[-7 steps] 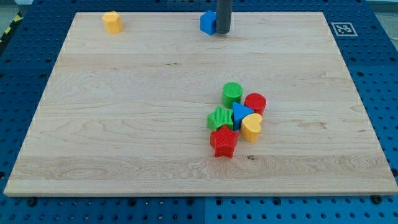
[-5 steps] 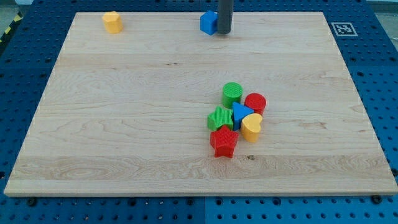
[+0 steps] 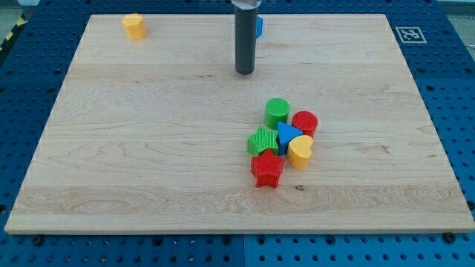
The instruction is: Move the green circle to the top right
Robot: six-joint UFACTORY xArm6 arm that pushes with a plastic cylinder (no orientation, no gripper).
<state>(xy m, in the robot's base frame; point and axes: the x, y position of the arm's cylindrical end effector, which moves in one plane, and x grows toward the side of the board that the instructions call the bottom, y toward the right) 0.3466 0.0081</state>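
Note:
The green circle (image 3: 277, 111) stands at the top of a tight cluster right of the board's middle. Touching or close around it are a red circle (image 3: 304, 122), a blue triangle (image 3: 287, 136), a green star, a yellow heart (image 3: 300, 151) and a red star (image 3: 267, 169). My tip (image 3: 245, 72) rests on the board above and left of the green circle, clearly apart from it. The rod partly hides a blue block (image 3: 258, 25) at the top edge.
A yellow block (image 3: 133, 25) sits near the board's top left corner. A black-and-white marker tag (image 3: 409, 34) lies just off the board's top right corner. Blue pegboard surrounds the wooden board (image 3: 148, 148).
My tip has left the blue block's right side at the top edge and moved down and slightly left, toward the cluster. No block has moved.

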